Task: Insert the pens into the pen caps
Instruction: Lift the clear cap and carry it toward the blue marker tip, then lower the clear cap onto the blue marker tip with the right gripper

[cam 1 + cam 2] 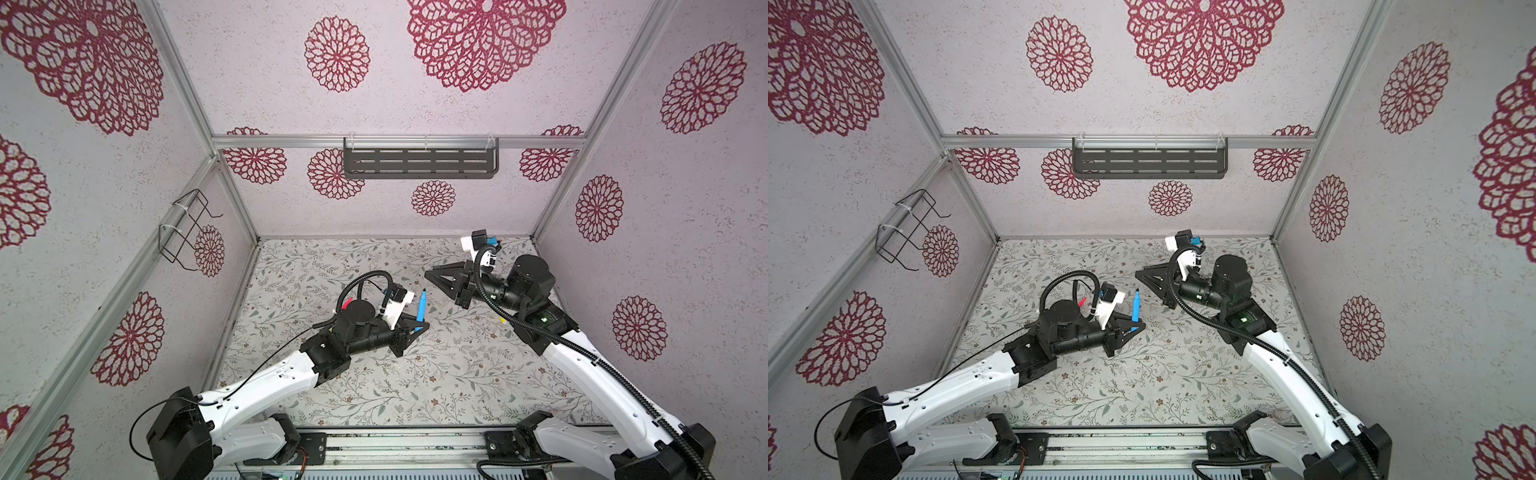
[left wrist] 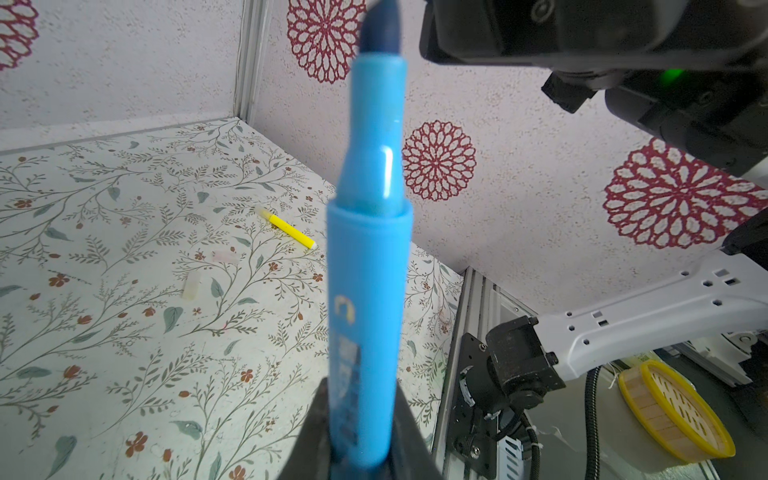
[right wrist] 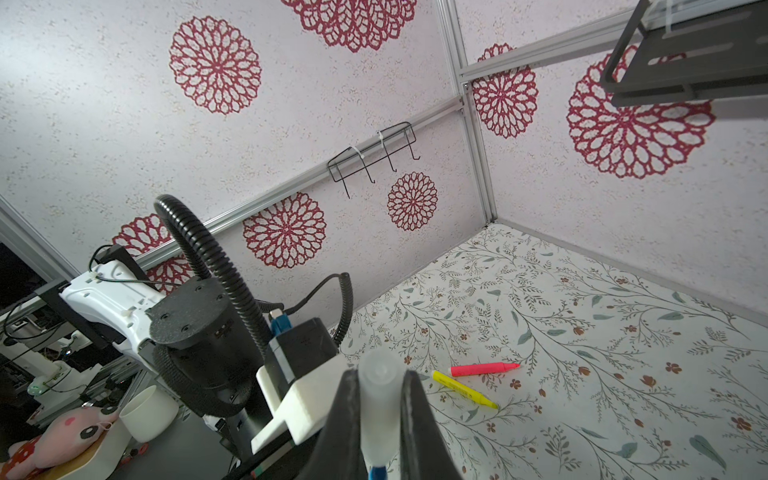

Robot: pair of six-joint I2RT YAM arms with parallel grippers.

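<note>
A: Why is the blue pen (image 1: 422,309) at mid-frame in a top view, tip toward the frame's top?

B: The left end effector (image 1: 417,328) pinches its base. That likely leaves the tip free for the pen cap (image 3: 378,399), which is clamped in the right end effector (image 3: 380,376), just right of centre.

Both top views look steeply down from high above the near edge of the bench (image 1: 395,386), facing the back wall (image 1: 291,208), far enough to hold both arms, the side walls and the shelf (image 1: 419,164); the pair share nearly the whole scene, offset slightly sideways. The left wrist camera sits just behind the left tool (image 2: 359,395), very near, looking along the blue pen (image 2: 368,270) it clamps, past it to the right arm (image 2: 644,316). The right wrist camera sits just behind the right tool (image 3: 380,376), close on the pinched cap (image 3: 378,407), facing the left arm (image 3: 187,324) and rack (image 3: 374,162). Both wrist views share bench and walls with the top views
</note>
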